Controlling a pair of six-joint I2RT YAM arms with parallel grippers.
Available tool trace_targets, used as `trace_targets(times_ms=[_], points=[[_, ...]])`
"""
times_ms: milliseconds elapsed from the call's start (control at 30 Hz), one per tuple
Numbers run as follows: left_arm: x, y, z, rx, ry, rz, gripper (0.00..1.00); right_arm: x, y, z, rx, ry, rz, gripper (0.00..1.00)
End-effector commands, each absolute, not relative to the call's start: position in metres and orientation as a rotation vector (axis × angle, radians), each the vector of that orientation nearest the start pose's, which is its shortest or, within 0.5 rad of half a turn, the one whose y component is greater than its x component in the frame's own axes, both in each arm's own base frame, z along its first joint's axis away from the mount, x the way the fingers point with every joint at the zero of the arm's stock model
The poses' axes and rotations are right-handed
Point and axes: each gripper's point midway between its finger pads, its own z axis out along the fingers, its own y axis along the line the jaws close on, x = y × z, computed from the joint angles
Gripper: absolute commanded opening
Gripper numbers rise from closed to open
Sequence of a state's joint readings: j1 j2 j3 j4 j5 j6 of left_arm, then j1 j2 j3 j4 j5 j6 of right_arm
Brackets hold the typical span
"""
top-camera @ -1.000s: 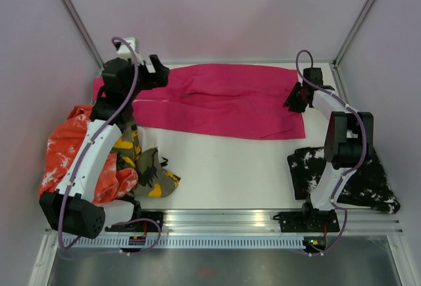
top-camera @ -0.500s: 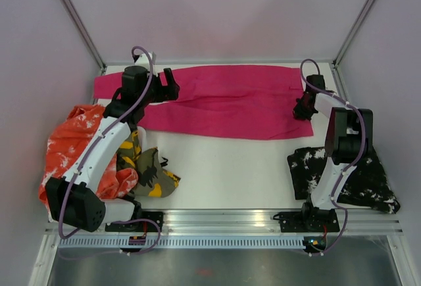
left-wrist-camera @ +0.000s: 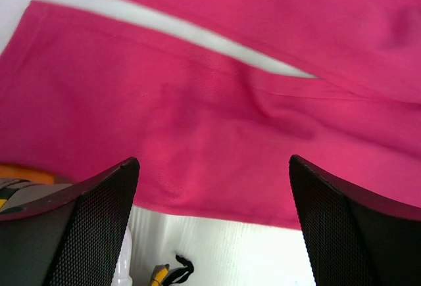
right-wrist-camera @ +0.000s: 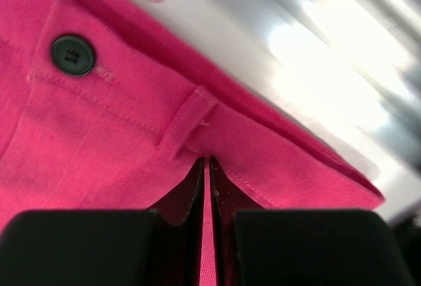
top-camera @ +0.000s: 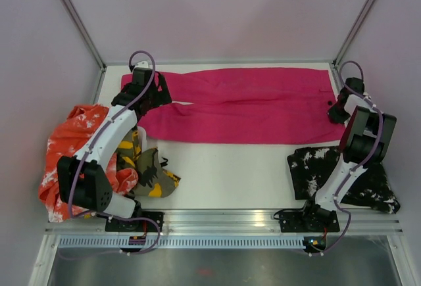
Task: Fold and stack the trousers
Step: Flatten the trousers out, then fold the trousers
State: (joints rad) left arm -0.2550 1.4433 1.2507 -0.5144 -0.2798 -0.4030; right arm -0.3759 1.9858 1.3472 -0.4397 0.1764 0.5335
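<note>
1. Trousers, magenta (top-camera: 250,105): spread flat across far half of white table (top-camera: 230,174). Waist at right end, legs running left. Legs lie side by side; left wrist view shows a thin wedge of table betw. them.
2. Left gripper (top-camera: 160,92): over left part of magenta pair, on the nearer leg. Fingers wide apart, magenta cloth (left-wrist-camera: 263,135) filling the space betw. them in wrist view (left-wrist-camera: 214,200). Whether tips touch cloth: no, well above it.
3. Right gripper (top-camera: 334,110): at right edge of table, on waist end of magenta pair. Wrist view (right-wrist-camera: 206,190): fingers squeezed nearly together, a fold of waistband (right-wrist-camera: 276,167) pinched betw. them.
4. Waistband details, right wrist view: dark button (right-wrist-camera: 73,54) upper left; belt loop (right-wrist-camera: 187,123) just beyond fingertips; cloth edge ends at bright, blurred surface.
5. Trousers, orange-white mottled (top-camera: 66,148): crumpled heap at left edge, partly under left arm.
6. Trousers, olive-yellow camo (top-camera: 150,169): bunched, touching right side of orange heap, near-left area.
7. Trousers, black w/ white splatters (top-camera: 352,177): crumpled at near-right corner, behind right arm; close to magenta waist, contact not clear.
</note>
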Motion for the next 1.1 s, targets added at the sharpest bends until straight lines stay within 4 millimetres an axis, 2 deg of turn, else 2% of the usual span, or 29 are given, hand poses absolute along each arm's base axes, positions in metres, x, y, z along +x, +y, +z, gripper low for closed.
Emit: trace_targets(times_ms=[0,33,67,100,133,167,200,233,333,367,433,467,533,567,733,833,900,933,1000,1067], points=[[0.402,-0.046,0.185,-0.517,2.251,0.034,1.0,0.404,-0.197,0.027,1.176,2.362,-0.257,0.12],[0.404,-0.045,0.178,-0.537,2.265,0.029,1.0,0.411,-0.19,0.033,1.135,2.36,-0.204,0.2],[0.407,-0.045,0.176,-0.582,2.275,0.009,1.0,0.424,-0.173,0.048,1.05,2.352,-0.152,0.23],[0.41,-0.043,0.159,-0.63,2.322,0.003,1.0,0.434,-0.161,0.06,0.952,2.357,-0.141,0.27],[0.411,-0.043,0.152,-0.666,2.347,-0.013,1.0,0.441,-0.151,0.071,0.889,2.353,-0.153,0.34],[0.416,-0.044,0.152,-0.719,2.349,-0.035,1.0,0.451,-0.126,0.087,0.8,2.345,-0.142,0.39],[0.419,-0.046,0.14,-0.742,2.376,-0.033,1.0,0.457,-0.114,0.097,0.773,2.332,-0.105,0.44],[0.421,-0.048,0.136,-0.752,2.384,-0.041,1.0,0.461,-0.104,0.105,0.762,2.318,-0.046,0.48],[0.438,-0.048,0.137,-0.772,2.365,-0.033,1.0,0.465,-0.087,0.128,0.776,2.265,0.083,0.52],[0.447,-0.047,0.145,-0.783,2.336,-0.03,1.0,0.464,-0.085,0.138,0.768,2.246,0.097,0.53],[0.451,-0.029,0.139,-0.844,2.315,0.082,0.99,0.459,-0.082,0.147,0.781,2.225,0.114,0.54],[0.459,-0.016,0.147,-0.928,2.266,0.094,0.98,0.458,-0.079,0.15,0.778,2.22,0.133,0.54],[0.454,0.002,0.136,-1.032,2.279,0.136,0.96,0.451,-0.074,0.152,0.787,2.211,0.162,0.55],[0.451,0.018,0.128,-1.126,2.266,0.156,0.96,0.449,-0.074,0.152,0.798,2.201,0.16,0.55],[0.429,0.061,0.098,-1.291,2.261,0.245,0.91,0.433,-0.07,0.131,0.882,2.206,0.179,0.55],[0.421,0.053,0.084,-1.328,2.304,0.203,0.87,0.426,-0.069,0.117,0.924,2.22,0.176,0.55],[0.409,0.045,0.07,-1.358,2.344,0.185,0.85,0.422,-0.071,0.111,0.951,2.223,0.16,0.54],[0.399,0.044,0.06,-1.372,2.371,0.204,0.85,0.421,-0.072,0.111,0.959,2.22,0.149,0.55],[0.387,0.047,0.055,-1.385,2.378,0.238,0.84,0.418,-0.074,0.109,0.97,2.219,0.136,0.55],[0.365,0.046,0.044,-1.426,2.403,0.276,0.83,0.417,-0.076,0.111,0.978,2.208,0.134,0.54]])
